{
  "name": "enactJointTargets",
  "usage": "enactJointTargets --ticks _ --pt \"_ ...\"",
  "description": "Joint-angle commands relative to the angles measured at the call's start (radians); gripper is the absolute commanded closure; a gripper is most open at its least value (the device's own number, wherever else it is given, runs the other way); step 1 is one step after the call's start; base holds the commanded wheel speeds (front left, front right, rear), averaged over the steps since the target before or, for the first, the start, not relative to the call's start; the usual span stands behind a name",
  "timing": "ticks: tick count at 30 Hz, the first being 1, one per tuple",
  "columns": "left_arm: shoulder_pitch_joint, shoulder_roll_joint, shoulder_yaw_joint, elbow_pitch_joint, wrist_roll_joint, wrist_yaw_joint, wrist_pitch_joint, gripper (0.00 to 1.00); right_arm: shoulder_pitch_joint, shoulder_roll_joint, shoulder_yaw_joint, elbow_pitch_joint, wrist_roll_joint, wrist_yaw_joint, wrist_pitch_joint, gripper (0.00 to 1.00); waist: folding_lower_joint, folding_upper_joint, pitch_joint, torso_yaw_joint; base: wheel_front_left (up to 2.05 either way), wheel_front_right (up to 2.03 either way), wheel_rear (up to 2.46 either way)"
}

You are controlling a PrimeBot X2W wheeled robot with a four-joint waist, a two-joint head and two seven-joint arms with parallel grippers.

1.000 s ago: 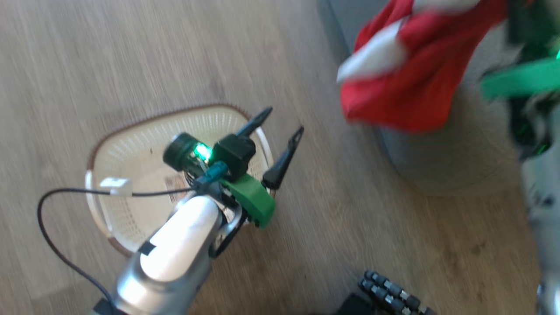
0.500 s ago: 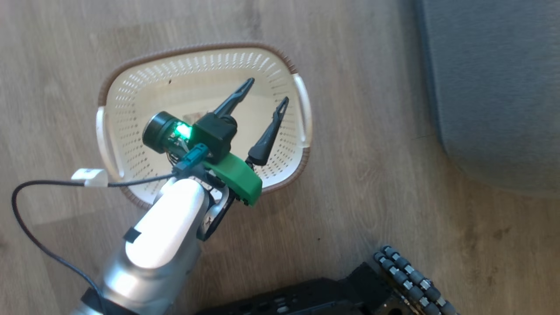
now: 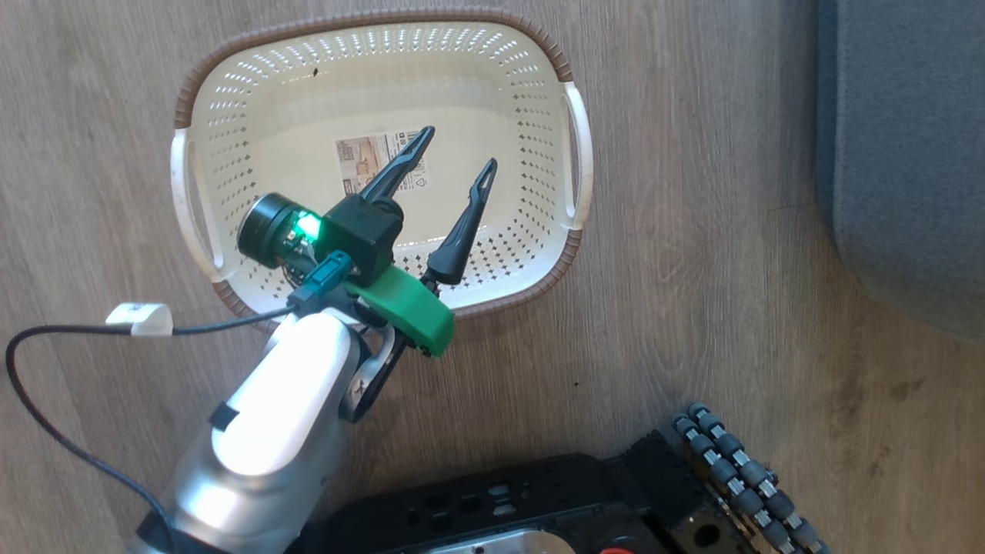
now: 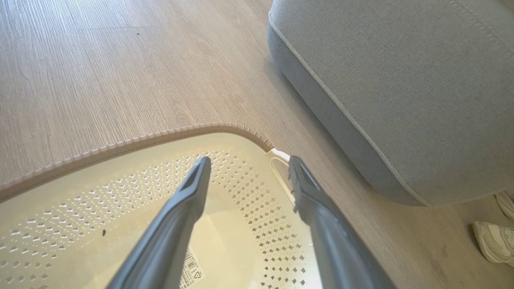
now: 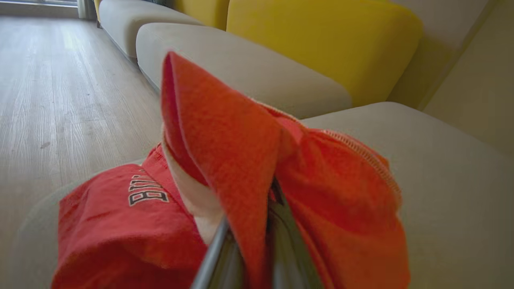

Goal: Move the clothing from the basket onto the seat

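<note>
The seat is seen as a broad grey cushion with a rounded corner, standing on the wooden floor. The basket is set on that floor near the seat but apart from it, and only a label is seen on its bottom. The clothing is found at the seat: a raised fold of it is pinched in the right gripper, whose fingers are closed on the cloth, while the lettered part appears to be draped over the seat's corner, though contact cannot be told for certain. The left gripper is held above the basket's inside with its fingers spread apart and nothing between them.

The clothing is judged to be light, soft and limp. It is likely to sag and unfold when lifted, and a trailing part could be dragged off the edge. It is best taken by a bunched fold or a thick hem, as is done here, not by a single thin layer. No harm from squeezing is expected.
</note>
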Motion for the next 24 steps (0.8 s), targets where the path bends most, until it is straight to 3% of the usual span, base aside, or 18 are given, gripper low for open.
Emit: enactJointTargets --ticks 1,2,3,4,9,13,19,24 --pt "0.042 0.011 0.018 -0.031 0.008 0.002 -0.009 0.00 -0.004 -0.042 -0.011 -0.032 -0.013 0.000 -0.018 0.88 -0.0003 0.0001 -0.005 -0.004 0.00 0.00 0.00" --pt "0.048 0.013 0.022 -0.031 0.006 0.004 -0.009 0.00 0.000 -0.027 -0.007 -0.018 -0.017 0.000 -0.029 0.64 -0.0003 0.0001 -0.011 -0.007 0.00 0.00 0.00" --pt "0.054 0.016 0.026 -0.031 0.005 0.007 -0.009 0.00 0.002 -0.011 -0.002 -0.001 -0.017 0.000 -0.036 0.04 -0.0003 0.0001 -0.018 -0.011 0.00 0.00 0.00" --pt "0.060 0.019 0.030 -0.031 0.003 0.009 -0.009 0.00 0.005 -0.001 0.005 0.011 -0.018 0.000 -0.043 0.00 -0.0003 0.0001 -0.026 -0.016 0.00 0.00 0.00" --pt "0.083 0.025 0.055 -0.035 -0.007 0.016 -0.009 0.00 0.037 0.033 0.078 0.030 -0.017 0.000 -0.068 0.00 -0.0003 0.0001 -0.099 -0.043 0.00 0.00 0.00" --pt "0.102 0.019 0.084 -0.032 -0.021 0.018 -0.009 0.00 0.123 0.076 0.204 -0.007 0.015 0.000 -0.075 0.00 -0.0003 0.0001 -0.190 -0.066 0.00 0.00 0.00" --pt "0.162 0.019 0.165 -0.021 -0.051 0.043 -0.009 0.00 0.381 0.174 0.477 -0.232 0.170 0.000 -0.076 0.00 -0.0003 0.0001 -0.329 -0.096 0.00 0.00 0.00" --pt "0.218 0.015 0.234 -0.020 -0.055 0.069 -0.009 0.00 0.623 0.233 0.582 -0.474 0.240 0.000 -0.076 0.00 -0.0003 0.0001 -0.438 -0.071 0.00 0.00 0.00"
